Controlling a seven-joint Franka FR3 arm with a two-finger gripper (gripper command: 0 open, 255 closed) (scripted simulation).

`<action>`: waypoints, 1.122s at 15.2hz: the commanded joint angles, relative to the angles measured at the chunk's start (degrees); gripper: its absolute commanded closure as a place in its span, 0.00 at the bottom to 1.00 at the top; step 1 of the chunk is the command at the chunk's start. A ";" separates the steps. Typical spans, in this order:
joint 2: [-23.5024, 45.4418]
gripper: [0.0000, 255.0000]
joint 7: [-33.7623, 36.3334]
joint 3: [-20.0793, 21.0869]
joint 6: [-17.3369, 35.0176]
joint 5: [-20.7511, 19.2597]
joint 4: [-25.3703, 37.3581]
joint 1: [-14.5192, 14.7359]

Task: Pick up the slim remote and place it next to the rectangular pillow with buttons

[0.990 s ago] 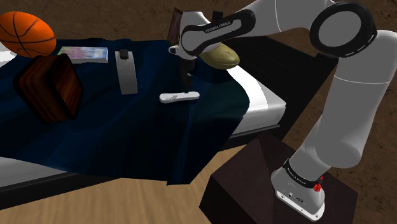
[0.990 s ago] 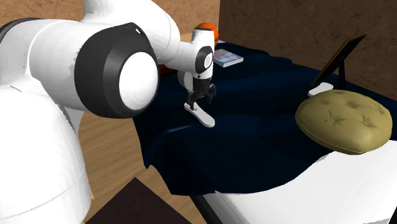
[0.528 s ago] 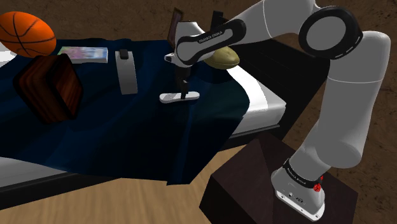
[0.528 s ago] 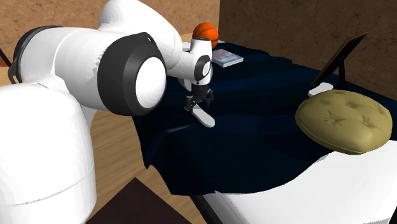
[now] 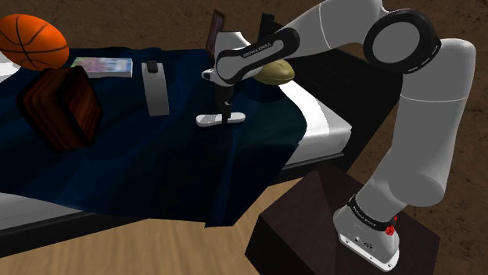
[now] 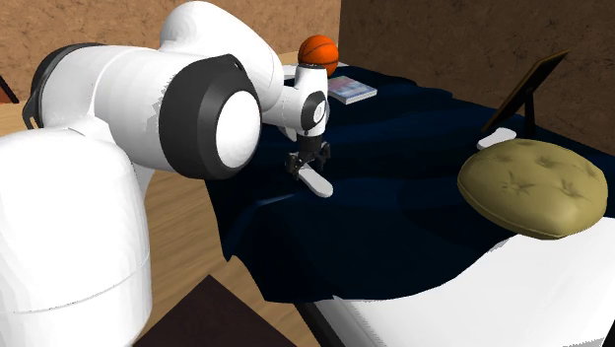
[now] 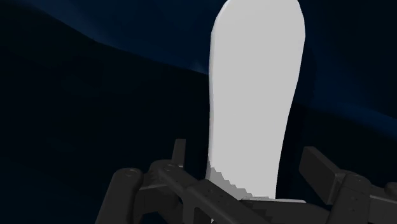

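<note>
A slim white remote [image 5: 220,119] [image 6: 317,183] [image 7: 257,95] lies flat on the dark blue blanket [image 5: 156,156]. My gripper [image 5: 225,114] [image 6: 308,168] [image 7: 248,162] points straight down over it, open. One black finger [image 7: 179,154] stands on each side of the remote, with a small gap to it. A brown wooden box sits on the bed toward the shoulder view's left. An olive tufted cushion with buttons [image 6: 532,187] [image 5: 276,73] rests near the bed's white end.
A basketball [image 5: 31,41] [image 6: 318,47], a book [image 5: 102,67] [image 6: 352,91] and a longer grey remote [image 5: 156,90] lie beyond the box. A dark picture frame [image 6: 527,89] stands behind the cushion. My dark stand [image 5: 313,226] sits by the bed's corner on a wooden floor.
My gripper came down and shifted slightly toward the shoulder view's left, so its open fingers now straddle the white remote. The remote has not moved.
</note>
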 commanded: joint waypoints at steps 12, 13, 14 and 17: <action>-0.37 1.00 0.00 0.01 -0.62 0.01 0.26 -0.01; -0.74 1.00 0.00 0.01 -1.26 0.02 0.52 -0.01; -1.09 1.00 0.01 0.02 -1.91 0.03 0.83 -0.02; -2.09 1.00 0.02 0.03 -3.86 0.06 1.77 -0.03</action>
